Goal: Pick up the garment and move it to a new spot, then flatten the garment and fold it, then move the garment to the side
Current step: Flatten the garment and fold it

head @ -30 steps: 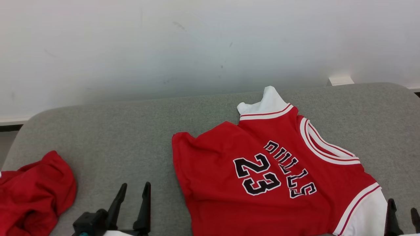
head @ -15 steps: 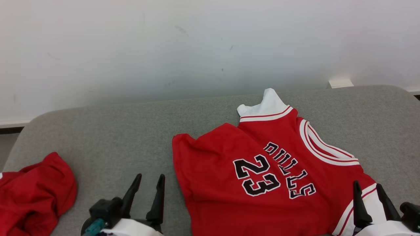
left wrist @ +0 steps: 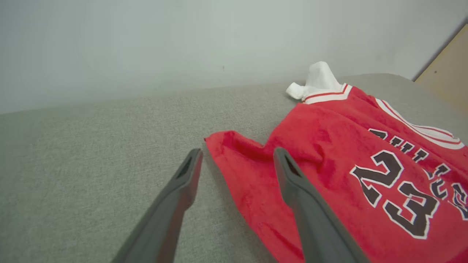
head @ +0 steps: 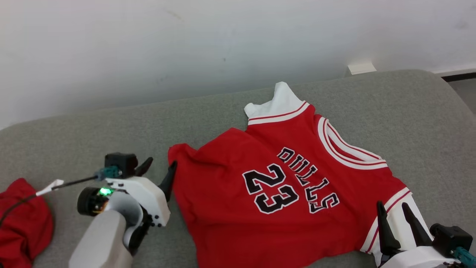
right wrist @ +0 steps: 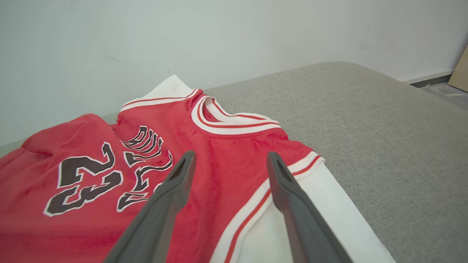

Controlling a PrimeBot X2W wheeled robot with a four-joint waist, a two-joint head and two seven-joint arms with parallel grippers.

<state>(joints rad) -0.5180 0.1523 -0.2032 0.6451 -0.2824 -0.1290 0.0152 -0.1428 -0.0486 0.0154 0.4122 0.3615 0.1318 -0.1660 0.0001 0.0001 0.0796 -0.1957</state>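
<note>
**Now at the flattening: both grippers at the jersey, nothing gripped yet**

The red jersey (head: 290, 186) lies spread on the grey cushion (head: 93, 137), number 23 face up. Its collar points away from the robot's left arm and its hem corner (left wrist: 219, 140) is rumpled. Every place below is given from the jersey.

The left gripper (head: 163, 162) sits at the jersey's hem side, right at that rumpled corner. Its jaws are spread wide and hold nothing. In the left wrist view the left gripper (left wrist: 237, 151) straddles the hem edge, one finger over red cloth and the other over bare cushion. Whether either tip presses the fabric cannot be told.

The right gripper (head: 391, 204) is at the jersey's opposite end, over the near shoulder. Its jaws are also fully apart and empty. In the right wrist view the right gripper (right wrist: 230, 154) has one finger above the red shoulder and the other above the white sleeve (right wrist: 329, 204).

A second red garment (head: 22, 216) lies well apart from the jersey, beyond the left arm.

My reading is that the second step, flattening the garment, is in hand: the jersey already lies spread and its rumpled corner is still to be pulled out.

The next move calls for the left gripper alone to take the rumpled corner and draw it out to the left. On the left, the lower finger probably has to slide under the hem so it catches fabric rather than cushion. On the right, the gripper can stay open. The jersey should stay on the cushion while the left gripper pulls its corner out flat.
</note>
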